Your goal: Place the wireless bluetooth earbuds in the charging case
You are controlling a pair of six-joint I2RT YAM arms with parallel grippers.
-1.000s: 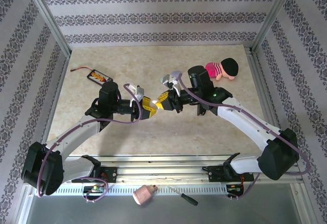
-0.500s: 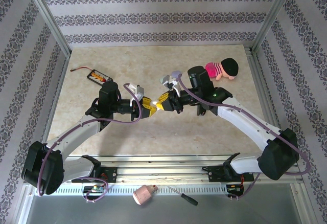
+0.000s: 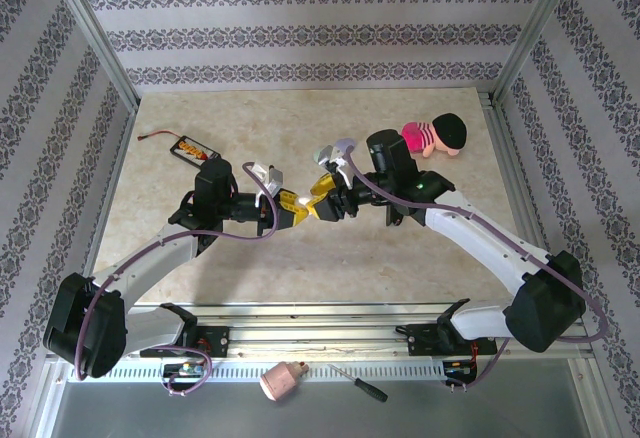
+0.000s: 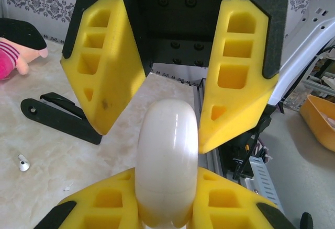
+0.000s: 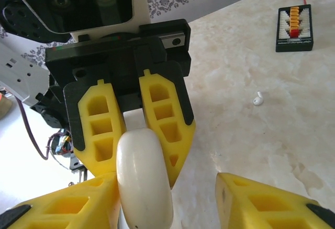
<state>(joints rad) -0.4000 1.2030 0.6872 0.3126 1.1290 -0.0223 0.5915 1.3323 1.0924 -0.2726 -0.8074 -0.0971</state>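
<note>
Black charger board (image 3: pixel 190 145), rear left. Whitish earbud (image 5: pixel 257 99), loose on marble tabletop (image 3: pixel 400 248), nearer centre. Left gripper (image 3: pixel 298 213), clamped on white charging case (image 4: pixel 166 161), held off the table. Right gripper (image 3: pixel 320 201), facing it, jaws parted, straddling the case. Plush doll (image 3: pixel 435 138), rear right.

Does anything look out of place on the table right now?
Yes: one whitish earbud lies loose on the table, apart from the white charging case, which the left gripper holds off the table.

glossy smooth plastic case (image 4: pixel 166 166), matt fingers (image 4: pixel 104 72), maybe foam, polished marble-look table (image 5: pixel 272 135)
</note>
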